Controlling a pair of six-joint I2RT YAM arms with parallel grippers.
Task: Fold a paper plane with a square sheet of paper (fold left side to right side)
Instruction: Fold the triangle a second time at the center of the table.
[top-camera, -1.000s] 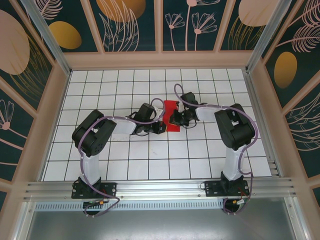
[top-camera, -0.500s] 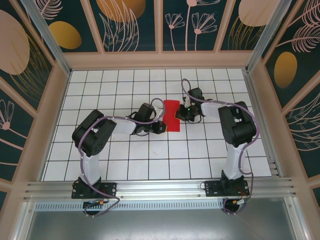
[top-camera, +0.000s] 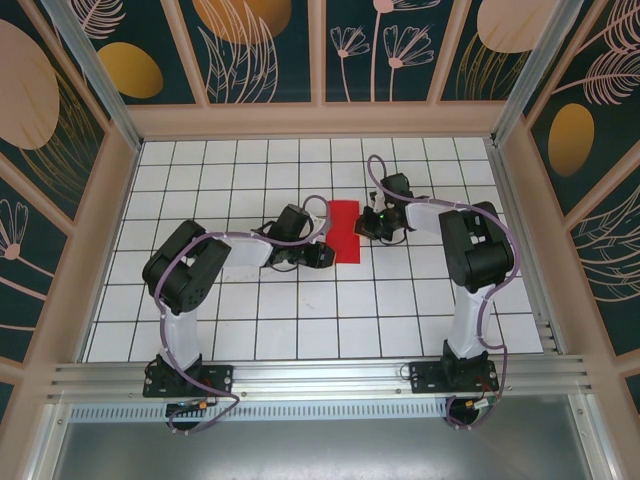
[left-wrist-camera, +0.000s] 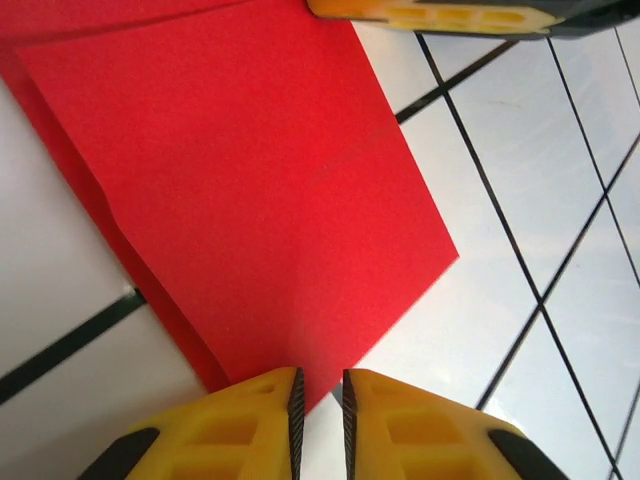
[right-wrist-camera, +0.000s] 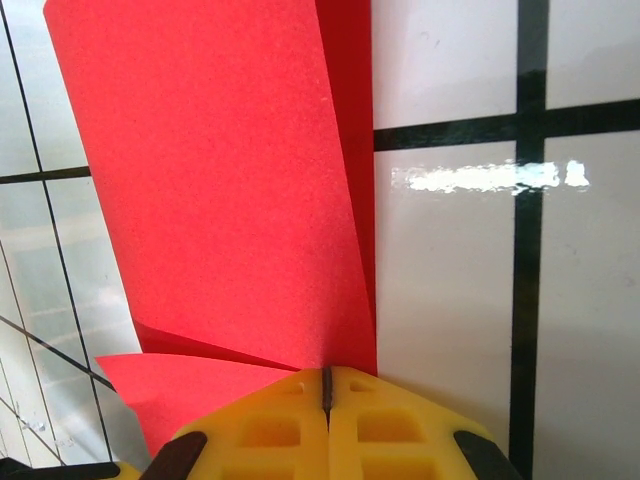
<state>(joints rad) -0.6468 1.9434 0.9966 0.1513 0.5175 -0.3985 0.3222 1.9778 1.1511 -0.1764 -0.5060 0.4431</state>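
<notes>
The square sheet of paper (top-camera: 345, 232) lies folded into a red strip about one tile wide, mid-table between the arms. My left gripper (top-camera: 323, 255) sits at its near left corner. In the left wrist view the paper (left-wrist-camera: 250, 180) ends in a corner just in front of my left gripper (left-wrist-camera: 320, 392), whose jaws stand a narrow gap apart with white table between them. My right gripper (top-camera: 367, 228) is at the strip's right edge. In the right wrist view the top flap of the paper (right-wrist-camera: 220, 180) runs into the closed jaw line of my right gripper (right-wrist-camera: 326, 385).
White tiles with black grid lines (top-camera: 300, 320) surround the paper on all sides. Wooden walls (top-camera: 320, 120) ring the table. A yellow finger of the right gripper (left-wrist-camera: 440, 15) shows at the top of the left wrist view.
The right gripper has moved from over the paper rightward to its right edge. The left jaws have parted slightly. The strip lies where it was.
</notes>
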